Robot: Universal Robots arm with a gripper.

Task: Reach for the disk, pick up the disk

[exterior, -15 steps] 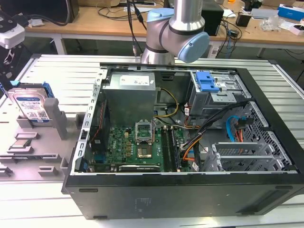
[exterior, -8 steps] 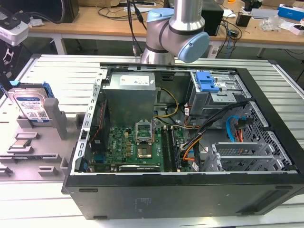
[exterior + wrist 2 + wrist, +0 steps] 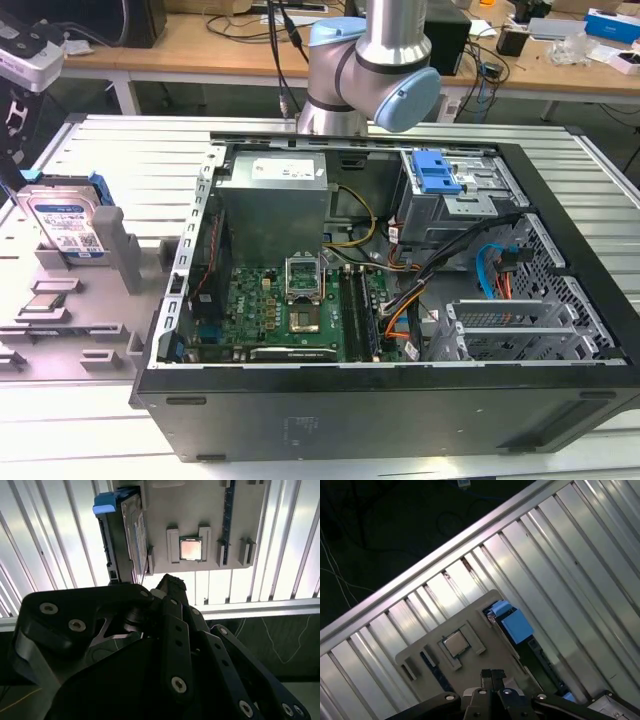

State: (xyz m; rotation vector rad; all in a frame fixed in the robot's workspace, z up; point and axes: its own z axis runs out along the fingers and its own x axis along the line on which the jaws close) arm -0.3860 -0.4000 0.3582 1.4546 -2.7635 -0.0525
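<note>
The disk point(image 3: 63, 224) stands on edge in a slot of a grey fixture plate point(image 3: 70, 325) at the exterior view's left. It is silver with a blue-and-white label and a blue bracket point(image 3: 97, 186). In both wrist views it appears edge-on, as the disk point(image 3: 131, 527) and the disk point(image 3: 514, 626). My gripper point(image 3: 492, 674) hangs above the plate, apart from the disk. Its dark fingertips point(image 3: 171, 583) are shut together with nothing between them. The arm's wrist point(image 3: 25, 55) is at the exterior view's upper left edge, above the disk.
A processor chip point(image 3: 454, 643) sits in a pocket of the plate beside the disk. The open black computer case point(image 3: 380, 400) fills the middle of the ribbed metal table point(image 3: 130, 150), with a grey power-supply box point(image 3: 275, 205) and a blue latch point(image 3: 435, 175) inside.
</note>
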